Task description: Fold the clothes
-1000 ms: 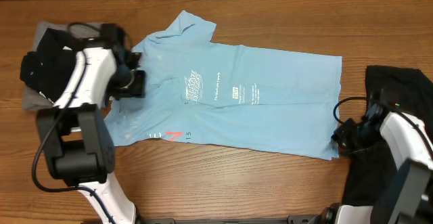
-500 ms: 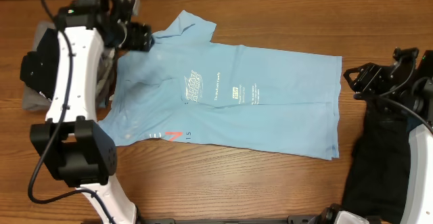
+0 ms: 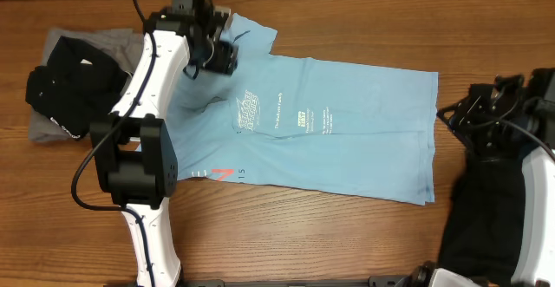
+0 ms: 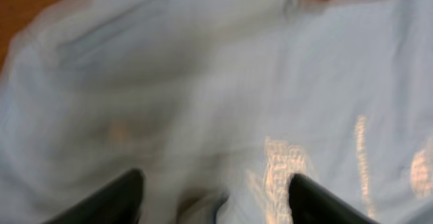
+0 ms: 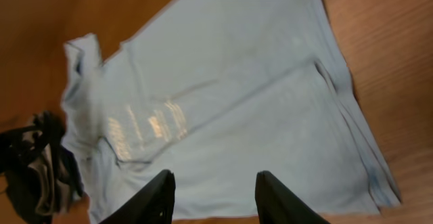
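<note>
The sky-blue T-shirt [image 3: 329, 131] of the clothes lies spread flat across the table, its printed text facing up. My left gripper [image 3: 224, 57] hovers over the shirt's collar end, open, with only blurred blue cloth [image 4: 203, 82] beneath it in the left wrist view and nothing between its fingers [image 4: 122, 197]. Off the shirt's right edge, my right gripper [image 3: 455, 118] stands open above the wood. In its own view the dark fingers [image 5: 157, 197] frame the shirt [image 5: 223, 95] and hold nothing.
A black garment [image 3: 65, 88] lies on a grey one [image 3: 43, 131] at the far left, and shows in the right wrist view as a dark heap [image 5: 34, 173]. Another black cloth [image 3: 486, 218] lies at the lower right, under the right arm.
The left gripper moved from the shirt's left sleeve up and right to the collar end. The right gripper rose from the lower right hem to beside the right edge. The shirt lies as before.
</note>
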